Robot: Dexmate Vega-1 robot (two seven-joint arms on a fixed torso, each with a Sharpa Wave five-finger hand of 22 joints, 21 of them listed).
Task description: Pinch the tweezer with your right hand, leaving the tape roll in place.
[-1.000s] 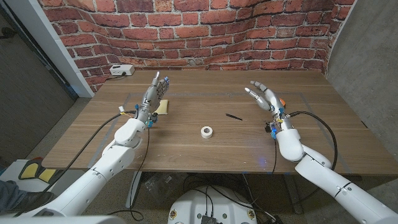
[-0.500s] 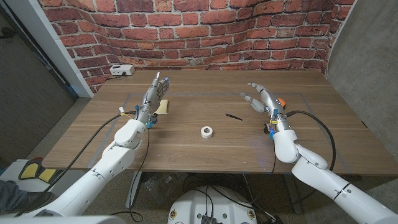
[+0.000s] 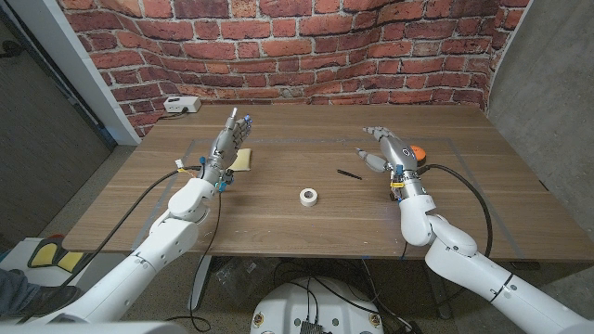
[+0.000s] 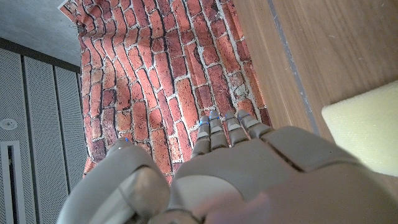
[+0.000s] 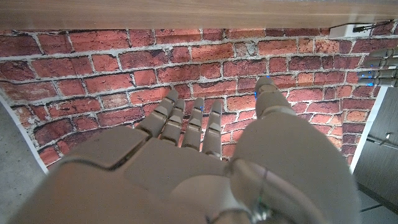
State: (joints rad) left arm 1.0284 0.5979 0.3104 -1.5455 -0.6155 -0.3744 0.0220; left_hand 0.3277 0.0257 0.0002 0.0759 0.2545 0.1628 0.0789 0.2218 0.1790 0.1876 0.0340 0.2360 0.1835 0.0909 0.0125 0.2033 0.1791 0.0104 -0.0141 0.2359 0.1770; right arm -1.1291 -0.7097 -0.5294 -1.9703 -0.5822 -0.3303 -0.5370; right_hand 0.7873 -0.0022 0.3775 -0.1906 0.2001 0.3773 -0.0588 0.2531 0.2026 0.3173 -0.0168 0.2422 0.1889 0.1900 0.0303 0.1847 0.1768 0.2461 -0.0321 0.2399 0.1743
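A thin black tweezer [image 3: 349, 173] lies on the wooden table [image 3: 278, 218] right of centre. My right hand [image 3: 388, 152] hovers just right of it, fingers spread and reaching toward it, holding nothing. The white tape roll [image 3: 309, 197] sits near the table's middle, apart from both hands. My left hand [image 3: 230, 144] stands at the left with fingers straight and together, holding nothing. In the right wrist view the right hand [image 5: 186, 162] has its fingers extended toward the brick wall. In the left wrist view the left hand [image 4: 236, 168] points along the table.
A pale yellow sponge [image 3: 243, 160] lies beside my left hand, also in the left wrist view as a sponge [image 4: 367, 127]. An orange object [image 3: 419, 152] sits behind my right hand. A white box [image 3: 180, 105] stands at the back left edge. A brick wall [image 3: 278, 46] backs the table.
My right hand has moved left toward the tweezer and tipped lower over the table. The left hand, tape roll and tweezer have not moved.
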